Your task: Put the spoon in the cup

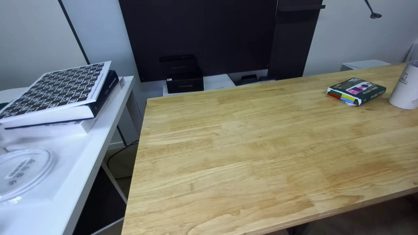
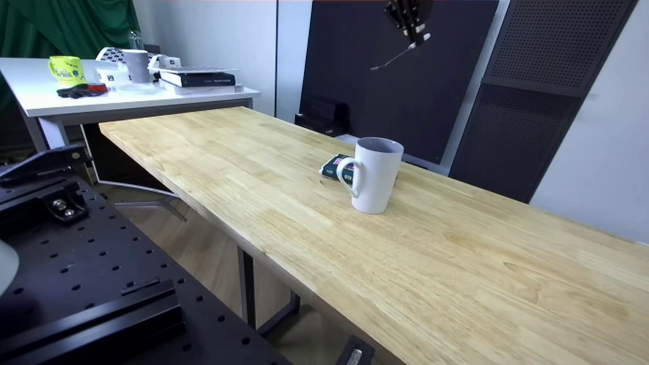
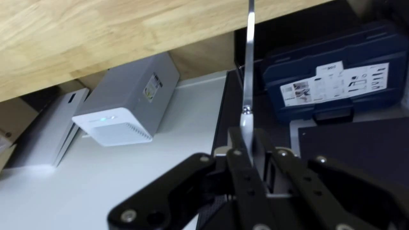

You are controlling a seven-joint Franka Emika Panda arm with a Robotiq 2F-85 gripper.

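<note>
Robotiq gripper [image 2: 418,40] in an exterior view: hangs higher than the wooden counter [image 2: 253,203], seen above its far long edge; over or beyond that edge, cannot tell. Tips downward, slight lean. Upper part runs out of frame. Wrist view: black fingers [image 3: 247,188] point toward a counter edge, tips pinching the spoon [image 3: 249,64] by its handle end.

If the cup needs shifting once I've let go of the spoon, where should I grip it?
Probably by the rim of the cup, from straight above, pinching across it away from the handle, which juts sideways. It stands upright, open at the top, and a descent from above should avoid the box close by.
</note>
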